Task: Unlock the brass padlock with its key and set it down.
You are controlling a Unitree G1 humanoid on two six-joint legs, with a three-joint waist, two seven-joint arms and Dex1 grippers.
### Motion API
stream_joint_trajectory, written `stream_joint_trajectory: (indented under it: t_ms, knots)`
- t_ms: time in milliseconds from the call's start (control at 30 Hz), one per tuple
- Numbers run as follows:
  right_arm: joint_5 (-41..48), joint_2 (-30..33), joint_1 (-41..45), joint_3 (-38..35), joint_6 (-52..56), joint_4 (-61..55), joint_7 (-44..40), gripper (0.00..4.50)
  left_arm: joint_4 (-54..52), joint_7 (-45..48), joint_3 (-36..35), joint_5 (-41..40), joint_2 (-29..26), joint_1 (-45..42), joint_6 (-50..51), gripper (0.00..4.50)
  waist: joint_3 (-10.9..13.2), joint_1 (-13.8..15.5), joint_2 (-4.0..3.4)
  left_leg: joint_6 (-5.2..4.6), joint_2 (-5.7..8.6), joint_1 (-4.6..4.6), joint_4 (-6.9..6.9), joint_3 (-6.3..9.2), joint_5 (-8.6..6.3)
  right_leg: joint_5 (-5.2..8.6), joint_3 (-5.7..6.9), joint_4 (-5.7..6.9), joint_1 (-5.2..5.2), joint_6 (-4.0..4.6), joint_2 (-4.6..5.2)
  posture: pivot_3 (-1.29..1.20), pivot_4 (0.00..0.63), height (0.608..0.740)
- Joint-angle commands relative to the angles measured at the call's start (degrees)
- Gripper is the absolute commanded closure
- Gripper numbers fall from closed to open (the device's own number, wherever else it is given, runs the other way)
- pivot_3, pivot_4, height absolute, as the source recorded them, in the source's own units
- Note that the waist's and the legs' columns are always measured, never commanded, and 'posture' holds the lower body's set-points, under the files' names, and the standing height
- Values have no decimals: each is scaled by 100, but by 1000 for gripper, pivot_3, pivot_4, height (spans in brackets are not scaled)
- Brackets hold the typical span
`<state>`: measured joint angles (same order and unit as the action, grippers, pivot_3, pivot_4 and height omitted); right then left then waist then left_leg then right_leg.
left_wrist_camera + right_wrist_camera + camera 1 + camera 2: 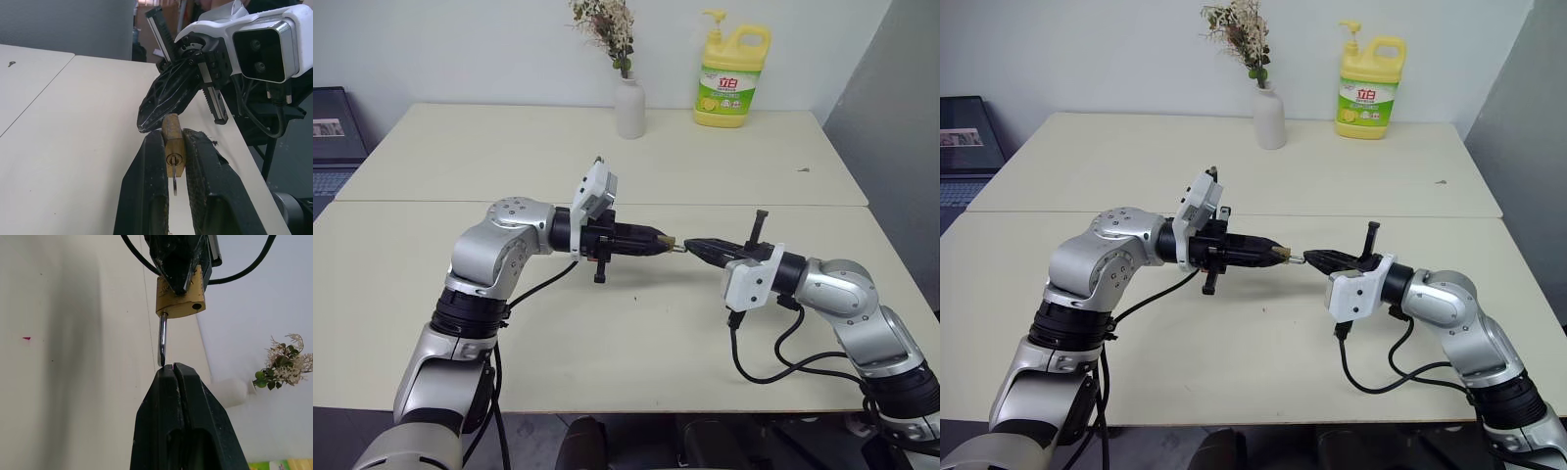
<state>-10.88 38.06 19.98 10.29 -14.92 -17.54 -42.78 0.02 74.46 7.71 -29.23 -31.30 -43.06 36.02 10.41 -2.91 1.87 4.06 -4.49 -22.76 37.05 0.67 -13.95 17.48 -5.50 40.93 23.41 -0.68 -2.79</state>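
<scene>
My left gripper [661,240] is shut on the brass padlock [173,142], whose body is clamped between its two black fingers [151,176] above the table's middle. The keyhole face looks back along the fingers. A thin silver sliver [174,183] hangs just under the keyhole; I cannot tell whether it is the key. The silver shackle [163,338] sticks out of the padlock [181,301] toward my right gripper [171,367]. That gripper is shut, its tips right beside the shackle's end. One shackle hole [196,306] in the body stands empty.
A white vase [629,106] with dried flowers and a yellow dish-soap bottle [731,78] stand at the far edge of the cream table [607,333]. A laptop [333,137] sits off to the left. A small dark speck [805,169] lies far right.
</scene>
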Motion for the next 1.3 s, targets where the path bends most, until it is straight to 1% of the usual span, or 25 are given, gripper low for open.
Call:
stream_joint_trajectory:
  t_ms: [33, 433, 533, 633, 700, 767, 833, 967, 1167, 1300]
  knots:
    - [175, 50, 21, -43, -111, -141, -83, 4500, -218, 32, -102, -180, -49, -22, 51, 4339, 0, 0, 0, 0, 0, 0, 0, 0, 0, 0, 0, 0, 0, 0, 0, 0, 150, 740]
    - [187, 60, -117, -62, -46, -253, -149, 4500, -183, 17, -92, -163, -25, -49, 76, 4339, 0, 0, 0, 0, 0, 0, 0, 0, 0, 0, 0, 0, 0, 0, 0, 0, 150, 740]
    - [241, 137, -229, -115, 109, -299, -232, 4500, -134, -35, -113, -147, -16, -56, 85, 4339, 0, 2, 0, 0, 0, 0, 0, 1, 0, 0, 0, 0, 0, 0, 0, 0, 150, 740]
    - [552, 358, -487, -268, 443, -479, -485, 4500, -105, -127, -148, -129, -23, -24, 115, 4339, 0, 15, 0, 0, 0, -2, 0, 1, 0, 0, 0, -1, 0, 0, 0, 0, 150, 740]
    - [853, 497, -668, -410, 850, -686, -629, 4500, -119, -220, -165, -130, -26, 29, 169, 4339, 0, 19, 0, 0, 0, -2, 0, 1, 0, 0, 0, -3, 0, 0, 0, 0, 150, 740]
    - [1415, 626, -910, -658, 1510, -1128, -776, 4146, -210, -382, -177, -146, -19, 208, 288, 4339, 0, 11, 0, 0, 0, -2, 0, 1, 0, 0, 0, -3, 0, -1, 0, 0, 150, 740]
    - [1830, 698, -1053, -810, 2056, -1500, -856, 3605, -284, -490, -179, -163, -17, 353, 397, 4339, 0, 0, -1, 0, 0, 1, -1, 3, 0, 1, -2, -2, -2, -1, 0, 0, 150, 740]
    - [2376, 893, -1184, -909, 2954, -2102, -978, 2206, -386, -672, -110, -219, -18, 750, 727, 4339, 0, -9, 0, 0, -1, 1, 0, 15, 0, 1, 0, 0, -4, -2, -3, 0, 150, 740]
    - [2581, 1010, -1135, -716, 3621, -2407, -986, 20, -345, -776, 65, -84, -16, 1180, 770, 4339, 0, -1, 0, 0, 0, 1, 1, 18, 0, 3, 3, -2, -8, -5, -2, 0, 150, 740]
    - [2559, 1166, -1173, -551, 3819, -2456, -1085, 0, -274, -838, 200, 77, -55, 1375, 668, 4339, 0, -2, 0, -1, 1, 1, 1, 19, 0, 3, 3, -4, -8, -5, -2, 0, 150, 740]
